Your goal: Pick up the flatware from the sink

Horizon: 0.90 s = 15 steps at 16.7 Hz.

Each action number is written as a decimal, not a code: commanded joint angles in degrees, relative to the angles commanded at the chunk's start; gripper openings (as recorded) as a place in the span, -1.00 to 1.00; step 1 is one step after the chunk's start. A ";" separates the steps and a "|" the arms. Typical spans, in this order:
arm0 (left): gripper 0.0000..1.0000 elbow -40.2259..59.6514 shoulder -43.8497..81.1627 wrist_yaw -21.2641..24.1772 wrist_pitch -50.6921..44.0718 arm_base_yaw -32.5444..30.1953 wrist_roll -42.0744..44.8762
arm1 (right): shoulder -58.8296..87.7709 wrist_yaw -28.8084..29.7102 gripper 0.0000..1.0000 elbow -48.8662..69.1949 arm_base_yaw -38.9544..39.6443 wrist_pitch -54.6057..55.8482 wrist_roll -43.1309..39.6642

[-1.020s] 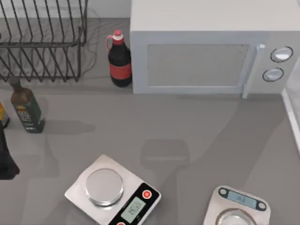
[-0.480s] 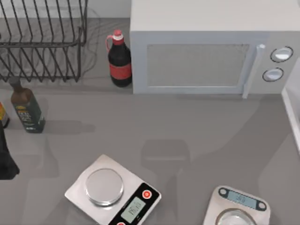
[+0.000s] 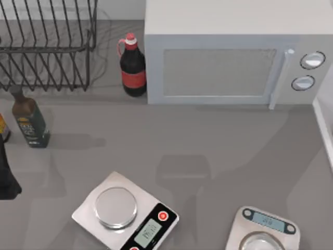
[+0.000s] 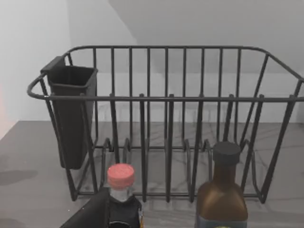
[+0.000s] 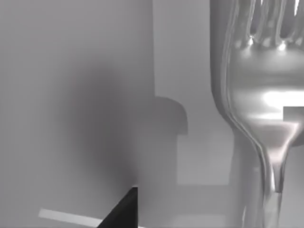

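- The right wrist view sits very close over the fork (image 5: 259,102): its bowl and the roots of its tines are large in the picture, the neck narrowing toward the handle, lying on a pale smooth surface that I take to be the sink floor.
- A dark wedge (image 5: 124,209) at that picture's edge may be part of the right gripper; whether its fingers are apart or together I cannot tell, and I cannot tell whether they touch the fork.
- Judged from this, the step in hand is the approach to the fork, with the lift not yet done. The next move calls for lining the fingers across the thin neck or handle, closing firmly on the slick metal, then rising straight.
- The left arm (image 3: 6,174) is parked at the counter's left edge; its gripper's state cannot be told.
- Containers: the wire rack (image 4: 166,118) at far left holds no dishes, and its dark cup (image 4: 71,114) looks empty from here.
- Two capped bottles (image 4: 222,190) stand just near of the rack.
- Microwave (image 3: 229,52) door shut.
- Two scales (image 3: 125,213) carry nothing.
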 joint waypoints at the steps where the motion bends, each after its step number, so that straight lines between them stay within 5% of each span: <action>1: 1.00 0.00 0.00 0.00 0.00 0.00 0.00 | 0.00 0.00 -0.36 0.00 0.00 0.00 0.00; 5: 1.00 0.00 0.00 0.00 0.00 0.00 0.00 | 0.00 0.00 -0.96 0.00 0.00 0.00 0.00; 15: 1.00 0.00 0.00 0.00 0.00 0.00 0.00 | -2.68 -0.62 -1.00 0.86 0.17 -0.93 0.54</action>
